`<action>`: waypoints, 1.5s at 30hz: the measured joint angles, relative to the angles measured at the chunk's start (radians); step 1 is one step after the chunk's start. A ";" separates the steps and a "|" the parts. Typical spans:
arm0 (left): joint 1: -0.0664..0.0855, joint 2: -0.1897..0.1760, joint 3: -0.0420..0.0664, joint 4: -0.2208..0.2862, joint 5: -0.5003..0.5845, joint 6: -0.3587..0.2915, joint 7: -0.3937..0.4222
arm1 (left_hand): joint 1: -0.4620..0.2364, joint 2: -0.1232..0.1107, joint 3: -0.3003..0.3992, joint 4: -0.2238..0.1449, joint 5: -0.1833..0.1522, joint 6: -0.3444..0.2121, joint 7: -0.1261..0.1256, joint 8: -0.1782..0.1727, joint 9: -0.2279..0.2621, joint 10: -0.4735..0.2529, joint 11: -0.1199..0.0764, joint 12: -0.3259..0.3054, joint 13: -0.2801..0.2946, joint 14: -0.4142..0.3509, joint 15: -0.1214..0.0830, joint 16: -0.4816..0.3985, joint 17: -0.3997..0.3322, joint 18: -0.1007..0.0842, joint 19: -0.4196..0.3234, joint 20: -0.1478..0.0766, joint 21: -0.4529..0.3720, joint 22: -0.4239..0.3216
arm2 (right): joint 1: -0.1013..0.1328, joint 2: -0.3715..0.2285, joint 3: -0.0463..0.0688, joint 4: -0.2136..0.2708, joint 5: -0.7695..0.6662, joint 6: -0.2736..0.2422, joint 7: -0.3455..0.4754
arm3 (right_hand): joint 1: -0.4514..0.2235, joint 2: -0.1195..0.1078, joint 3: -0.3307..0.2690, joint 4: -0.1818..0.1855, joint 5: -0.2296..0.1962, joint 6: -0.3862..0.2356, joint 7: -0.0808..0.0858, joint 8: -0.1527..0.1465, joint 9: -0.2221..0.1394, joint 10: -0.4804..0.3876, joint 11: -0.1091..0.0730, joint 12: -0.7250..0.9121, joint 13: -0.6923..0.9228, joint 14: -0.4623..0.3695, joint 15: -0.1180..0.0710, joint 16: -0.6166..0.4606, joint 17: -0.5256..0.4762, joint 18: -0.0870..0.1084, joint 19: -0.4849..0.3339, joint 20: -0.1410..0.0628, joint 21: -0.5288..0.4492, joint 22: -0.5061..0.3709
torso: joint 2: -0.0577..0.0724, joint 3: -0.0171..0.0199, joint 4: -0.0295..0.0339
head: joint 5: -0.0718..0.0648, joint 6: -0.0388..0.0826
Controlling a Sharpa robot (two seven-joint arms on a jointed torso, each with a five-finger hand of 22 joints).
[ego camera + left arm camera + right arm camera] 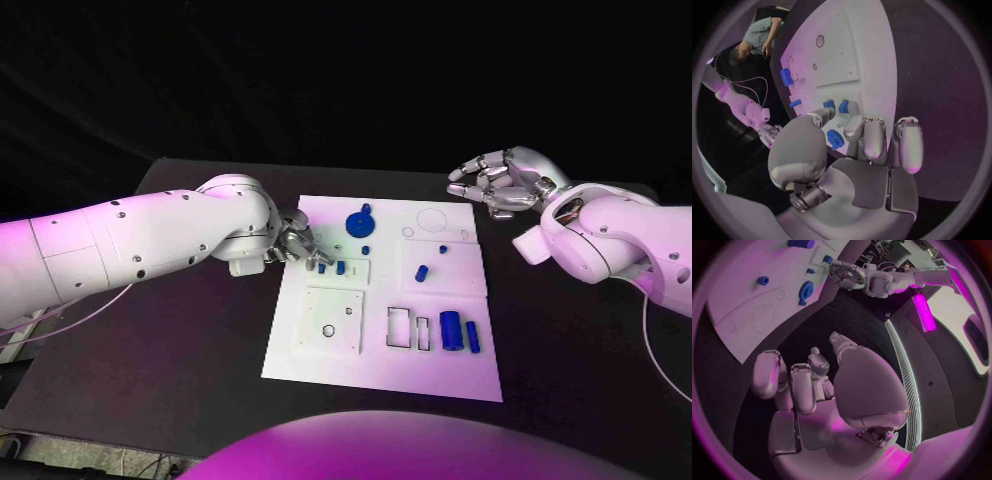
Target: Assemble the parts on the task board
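Note:
The white task board (pixel 433 372) lies mid-table. My left hand (pixel 296 245) hangs over its left edge with fingers spread and nothing in them. Its fingertips (pixel 852 109) are close beside two upright blue pegs (pixel 330 267) (pixel 836 105); I cannot tell whether they touch. A round blue keyed piece (pixel 359 220) (pixel 834 139) (pixel 806 290) lies on the board just beyond that hand. My right hand (pixel 495 180) (pixel 811 385) hovers off the board's far right corner, fingers loosely bent, holding nothing.
Small blue pieces (pixel 421 271) lie near the board's middle, and two blue cylinders (pixel 459 332) lie at its near right beside rectangular slots (pixel 398 328). A square inset with holes (pixel 332 320) sits at the near left. Black table (pixel 188 350) surrounds the board.

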 measured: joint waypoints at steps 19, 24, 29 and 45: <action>0.001 -0.021 0.038 0.026 0.031 -0.199 0.189 | 0.267 0.043 -0.064 -0.010 0.015 -0.205 0.118 -0.154 -0.146 -0.395 0.111 -0.372 -0.414 -0.277 0.102 -0.429 -0.441 0.117 -0.453 0.083 -0.542 -0.517 | -0.001 0.002 0.000 -0.008 0.000 0.000 0.001 | 0.000 0.000 -0.001 0.001 0.000 -0.004 -0.004 0.004 -0.001 -0.041 -0.001 -0.035 -0.042 0.000 0.000 -0.030 -0.042 0.015 -0.032 0.000 -0.050 -0.034 | -0.001 0.0012 0.0006 | -0.008 0.015; -0.010 0.006 0.024 0.019 -0.006 -0.286 0.354 | 0.440 -0.008 0.011 -0.056 0.009 -0.236 0.142 -0.227 -0.233 -0.510 0.140 -0.560 -0.597 -0.404 0.136 -0.567 -0.573 0.117 -0.510 0.126 -0.742 -0.658 | -0.002 0.003 0.000 -0.009 0.000 -0.001 0.001 | 0.004 0.004 -0.001 0.007 0.004 -0.004 -0.004 0.004 -0.001 -0.074 -0.003 -0.074 -0.091 0.000 0.000 -0.058 -0.079 0.016 -0.052 -0.001 -0.097 -0.067 | 0.000 0.0006 0.0004 | -0.013 0.020; -0.028 0.032 0.014 -0.009 -0.118 -0.355 0.497 | 0.489 -0.038 0.015 -0.099 0.004 -0.195 0.117 -0.284 -0.299 -0.515 0.150 -0.667 -0.724 -0.392 0.139 -0.559 -0.606 0.117 -0.476 0.123 -0.761 -0.672 | -0.002 0.003 0.000 -0.009 0.000 -0.001 0.002 | 0.008 0.000 -0.001 0.007 0.004 -0.004 -0.004 0.004 -0.001 -0.082 0.000 -0.079 -0.104 0.000 0.000 -0.058 -0.083 0.016 -0.052 -0.001 -0.100 -0.071 | 0.001 -0.0001 -0.0006 | -0.017 0.025; -0.048 0.103 -0.011 -0.082 -0.455 -0.397 0.628 | 0.504 -0.043 -0.064 -0.133 0.004 -0.114 0.100 -0.377 -0.376 -0.520 0.155 -0.747 -0.866 -0.326 0.130 -0.330 -0.576 0.117 -0.437 0.116 -0.633 -0.564 | -0.006 0.002 0.000 -0.005 0.000 -0.001 0.004 | 0.008 0.000 -0.001 0.007 0.004 -0.004 -0.004 0.004 -0.002 -0.082 0.000 -0.083 -0.106 0.000 0.000 -0.058 -0.083 0.016 -0.052 -0.001 -0.100 -0.071 | 0.001 -0.0001 -0.0012 | -0.030 0.035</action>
